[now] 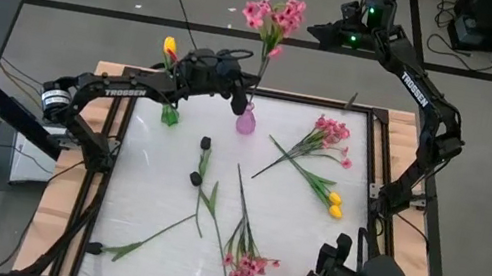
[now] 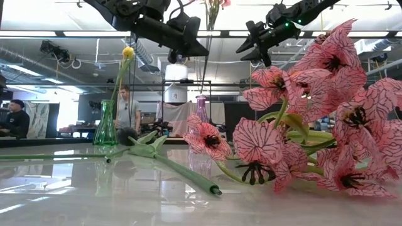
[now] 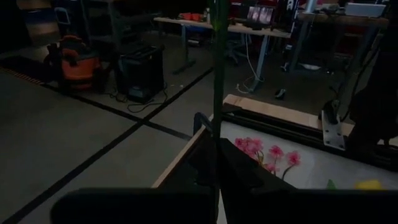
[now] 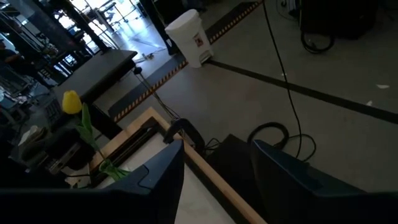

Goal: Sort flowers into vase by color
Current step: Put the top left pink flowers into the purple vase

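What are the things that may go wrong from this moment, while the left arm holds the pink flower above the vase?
1. The left gripper is shut on the pink flower just above the narrow pink vase; the stem may miss the mouth.
2. The blossoms sit high on a long stem, so the small vase might tip over.
3. The green vase with a yellow tulip stands close under the left arm, which may knock it. The right gripper waits, open, beyond the table.
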You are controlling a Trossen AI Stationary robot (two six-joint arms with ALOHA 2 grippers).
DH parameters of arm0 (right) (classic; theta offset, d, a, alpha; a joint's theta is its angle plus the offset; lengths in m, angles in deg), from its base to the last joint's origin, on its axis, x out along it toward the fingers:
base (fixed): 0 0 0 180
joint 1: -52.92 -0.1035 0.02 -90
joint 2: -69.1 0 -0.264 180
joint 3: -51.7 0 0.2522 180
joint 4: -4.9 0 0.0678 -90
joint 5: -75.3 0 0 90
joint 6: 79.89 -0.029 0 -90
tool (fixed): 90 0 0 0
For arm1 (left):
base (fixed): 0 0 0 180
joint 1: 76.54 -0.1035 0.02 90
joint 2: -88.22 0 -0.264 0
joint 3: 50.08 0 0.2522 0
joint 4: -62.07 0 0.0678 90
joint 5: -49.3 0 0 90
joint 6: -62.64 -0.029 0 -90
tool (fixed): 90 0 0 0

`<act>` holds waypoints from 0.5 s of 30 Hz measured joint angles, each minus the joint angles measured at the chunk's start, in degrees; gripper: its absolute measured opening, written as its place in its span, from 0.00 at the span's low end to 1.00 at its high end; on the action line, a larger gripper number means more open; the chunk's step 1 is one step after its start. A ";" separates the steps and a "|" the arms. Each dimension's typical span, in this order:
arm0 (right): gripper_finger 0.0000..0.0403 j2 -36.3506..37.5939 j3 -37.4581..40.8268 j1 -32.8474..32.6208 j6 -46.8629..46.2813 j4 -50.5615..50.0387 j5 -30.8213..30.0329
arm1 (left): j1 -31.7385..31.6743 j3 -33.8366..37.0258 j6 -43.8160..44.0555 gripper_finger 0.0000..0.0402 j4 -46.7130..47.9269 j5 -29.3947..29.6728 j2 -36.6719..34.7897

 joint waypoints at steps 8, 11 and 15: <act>0.49 0.00 0.00 0.00 0.00 0.00 0.00 | 0.08 2.32 0.44 0.03 -0.77 0.05 0.00; 0.49 0.00 0.00 -0.02 0.04 -0.01 0.00 | 0.08 3.67 0.45 0.03 -0.79 0.04 0.02; 0.49 0.00 0.00 -0.02 0.02 -0.02 0.00 | 0.03 4.00 0.43 0.03 -0.98 0.02 0.02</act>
